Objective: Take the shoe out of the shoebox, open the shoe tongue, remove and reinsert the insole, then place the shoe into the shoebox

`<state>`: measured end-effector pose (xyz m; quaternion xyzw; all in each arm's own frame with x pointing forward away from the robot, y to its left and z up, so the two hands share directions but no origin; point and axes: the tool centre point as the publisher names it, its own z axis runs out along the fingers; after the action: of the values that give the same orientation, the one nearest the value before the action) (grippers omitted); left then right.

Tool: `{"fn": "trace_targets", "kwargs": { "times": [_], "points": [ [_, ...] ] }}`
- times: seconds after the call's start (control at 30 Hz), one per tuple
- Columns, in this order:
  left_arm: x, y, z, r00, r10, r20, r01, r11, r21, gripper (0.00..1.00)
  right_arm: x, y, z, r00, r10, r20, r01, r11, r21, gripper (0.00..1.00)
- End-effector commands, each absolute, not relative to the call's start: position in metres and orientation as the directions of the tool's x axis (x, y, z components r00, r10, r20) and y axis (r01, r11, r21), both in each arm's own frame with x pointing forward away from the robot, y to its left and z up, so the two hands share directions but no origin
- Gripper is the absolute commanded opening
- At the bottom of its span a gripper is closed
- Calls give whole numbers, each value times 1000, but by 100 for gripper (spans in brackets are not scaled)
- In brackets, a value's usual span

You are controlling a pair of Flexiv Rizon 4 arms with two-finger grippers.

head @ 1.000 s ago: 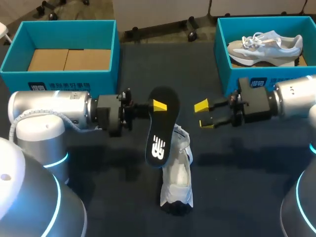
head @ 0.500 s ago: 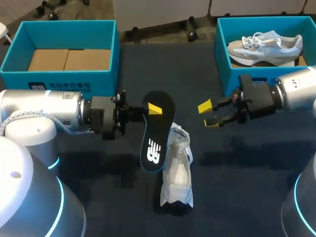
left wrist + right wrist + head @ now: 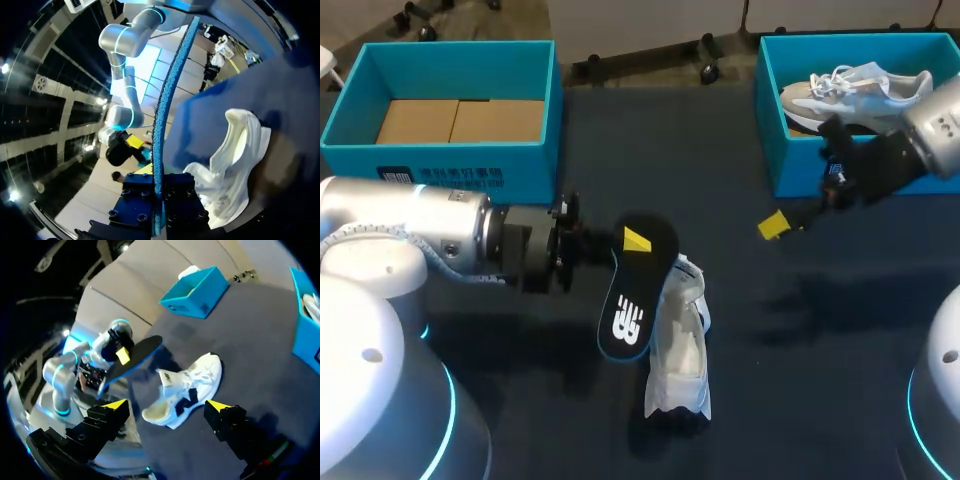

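A white lace-up sports shoe (image 3: pixel 678 350) was seen lying on the dark table (image 3: pixel 800 330), near its middle, with the opening turned upward. A black foam insole with a white mark (image 3: pixel 638 285) was held out of the shoe, slanted, just beside it on the left arm's side. The left gripper (image 3: pixel 636 242) was closed on the insole's upper end, one yellow tip lying flat against its face. In the left wrist view the insole was seen edge-on, pinched between the two dark fingers (image 3: pixel 180 200), with the shoe ahead and to one side.

The right gripper (image 3: pixel 167 405) was held above the table in front of the right-hand teal cardboard shoebox (image 3: pixel 800 165). Its fingers were spread wide with nothing between them. A second shoe, grey and white (image 3: pixel 855 88), was lying inside that box. A left-hand teal shoebox (image 3: pixel 450 160) with a brown cardboard floor was set at the far left.
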<state>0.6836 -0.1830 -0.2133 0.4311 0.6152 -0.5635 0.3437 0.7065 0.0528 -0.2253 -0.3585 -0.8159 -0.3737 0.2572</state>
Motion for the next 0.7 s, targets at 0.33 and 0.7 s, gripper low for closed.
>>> {"fn": "trace_targets", "kwargs": {
  "times": [0.33, 0.7],
  "points": [
    [657, -180, -224, -354, 257, -899, 935, 62, -350, 0, 712, 45, -223, -740, 393, 545, 633, 681, 368, 100],
    [631, -193, -222, -451, 237, -861, 882, -27, -470, 0, 682, 45, -232, -887, 322, 333, 440, 809, 390, 100]
  ]
}}
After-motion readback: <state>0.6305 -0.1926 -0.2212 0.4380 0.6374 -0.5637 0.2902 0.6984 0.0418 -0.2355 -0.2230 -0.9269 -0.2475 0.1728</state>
